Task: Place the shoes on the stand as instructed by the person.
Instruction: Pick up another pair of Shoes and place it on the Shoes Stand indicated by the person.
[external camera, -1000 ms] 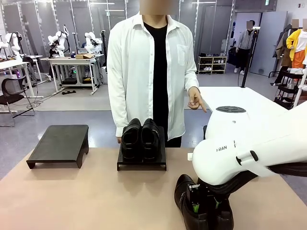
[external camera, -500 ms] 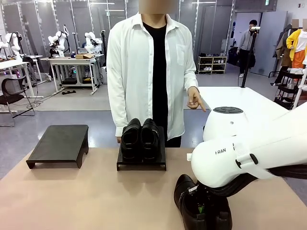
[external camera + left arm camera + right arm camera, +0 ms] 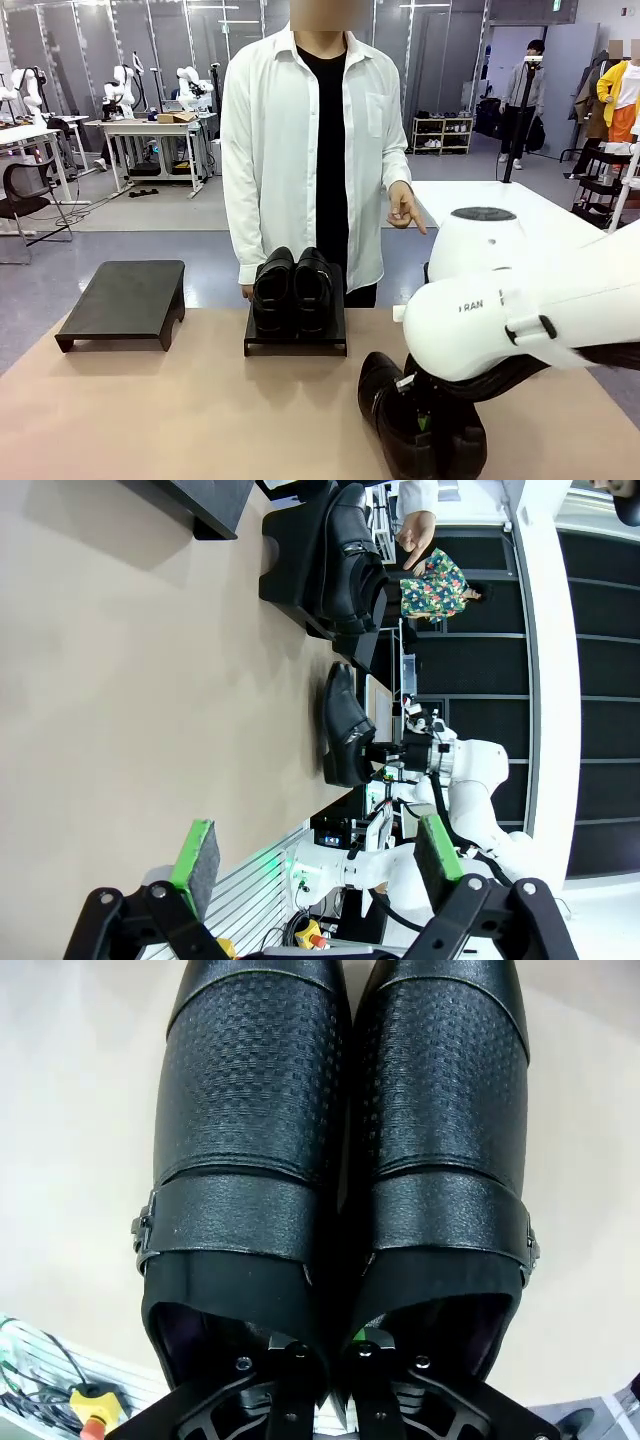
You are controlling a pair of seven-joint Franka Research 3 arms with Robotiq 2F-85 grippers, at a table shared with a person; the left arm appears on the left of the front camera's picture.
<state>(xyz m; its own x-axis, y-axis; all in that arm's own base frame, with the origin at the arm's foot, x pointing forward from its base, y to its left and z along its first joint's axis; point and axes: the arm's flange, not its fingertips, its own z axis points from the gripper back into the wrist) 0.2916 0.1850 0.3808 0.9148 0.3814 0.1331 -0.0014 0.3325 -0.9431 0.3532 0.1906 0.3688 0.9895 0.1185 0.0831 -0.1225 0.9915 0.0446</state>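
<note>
One pair of glossy black shoes (image 3: 292,285) rests on the middle black stand (image 3: 296,346), in front of the person (image 3: 310,140). A second pair of shoes (image 3: 385,400) is held just above the table at the front right. My right gripper (image 3: 425,425) reaches down into this pair. In the right wrist view its fingers (image 3: 292,1360) are shut, pinching the inner walls of the two shoes (image 3: 250,1110) together. My left gripper (image 3: 316,858) hangs open over bare table with nothing between its green pads. The person's hand (image 3: 405,210) points downward with one finger.
An empty black stand (image 3: 125,300) stands at the table's far left. The tan tabletop (image 3: 180,410) lies bare between the stands and the front edge. My right arm's white body (image 3: 520,310) covers the right side of the table.
My right gripper has shut on the inner walls of the front pair. That pair has risen slightly. The person's pointing hand barely moved.
</note>
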